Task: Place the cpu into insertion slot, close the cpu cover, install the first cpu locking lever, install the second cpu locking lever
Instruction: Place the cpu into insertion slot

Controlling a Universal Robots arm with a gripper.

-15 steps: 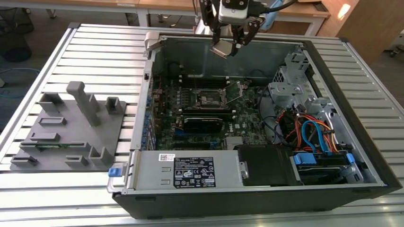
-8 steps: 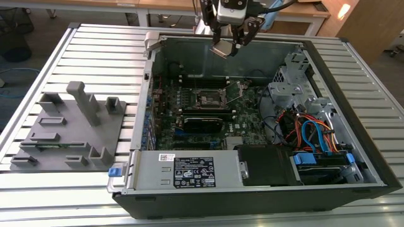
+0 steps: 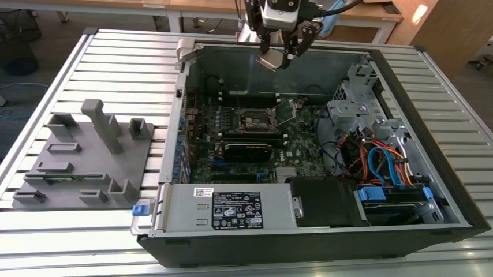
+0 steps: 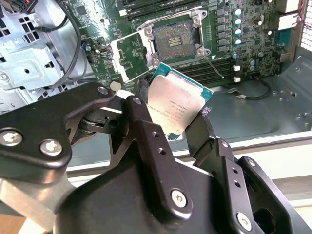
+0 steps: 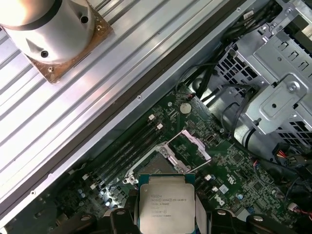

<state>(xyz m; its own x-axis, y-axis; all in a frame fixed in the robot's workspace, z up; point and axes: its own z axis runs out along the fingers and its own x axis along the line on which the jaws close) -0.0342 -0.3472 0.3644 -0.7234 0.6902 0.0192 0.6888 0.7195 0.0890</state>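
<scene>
Silver cpu point(image 4: 178, 105) tilted between fingers point(image 4: 199, 130), apart from bare insertion slot point(image 4: 173, 41); cpu cover point(image 4: 126, 39) open.

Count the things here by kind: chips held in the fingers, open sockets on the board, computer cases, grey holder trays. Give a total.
cpu, held by the gripper: 1
insertion slot, uncovered and empty: 1
computer case: 1
grey holder tray: 1
Total: 4

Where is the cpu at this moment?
In the exterior view the gripper holds the cpu in the air above the open computer case, clear of the empty insertion slot.
</scene>
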